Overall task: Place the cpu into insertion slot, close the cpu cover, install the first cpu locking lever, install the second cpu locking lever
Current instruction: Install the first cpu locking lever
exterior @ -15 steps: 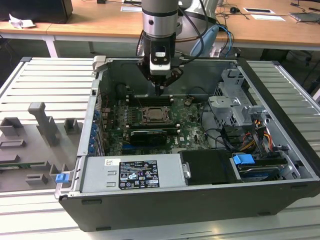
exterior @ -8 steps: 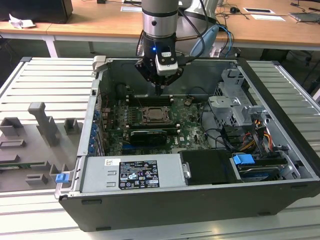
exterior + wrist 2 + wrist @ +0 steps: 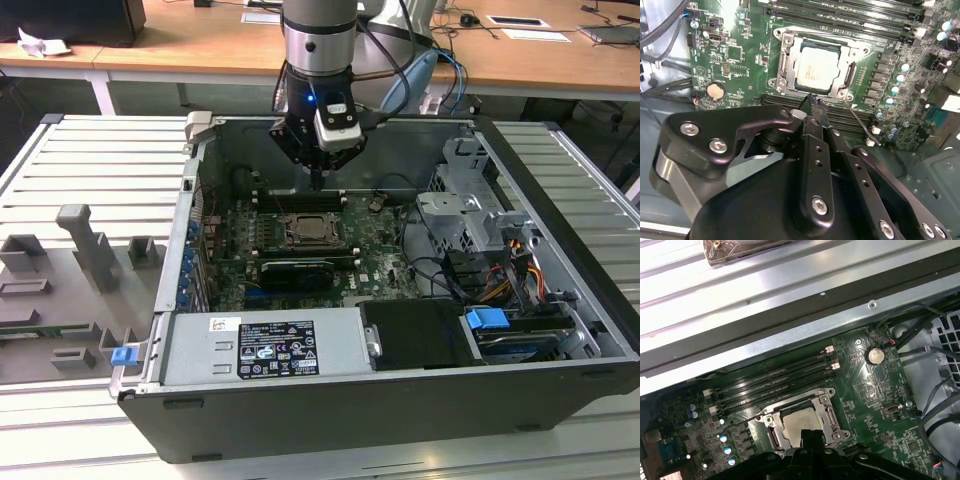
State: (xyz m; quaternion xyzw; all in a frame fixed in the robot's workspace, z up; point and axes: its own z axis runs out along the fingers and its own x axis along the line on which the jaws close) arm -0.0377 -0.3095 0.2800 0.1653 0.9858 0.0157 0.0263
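Second wrist view: cpu (image 3: 817, 67) sits flat in the insertion slot (image 3: 784, 39), grey top up. It is square, so there is no long axis to speak of; its edges run parallel to the memory slots (image 3: 850, 15). The cpu cover (image 3: 849, 74) looks laid flat around it, with the chip showing through the window. One thin wire lever (image 3: 857, 119) runs from the socket corner nearest the fingertips out across the neighbouring slots. My read: not latched.

Gripper (image 3: 812, 101) has its fingers pressed together with nothing between them. The tip is just off the socket's near edge, and the cpu lies straight ahead of it. In the exterior view the gripper (image 3: 318, 180) hangs above the socket, apart from it, on the back-wall side of the open case (image 3: 300, 425).
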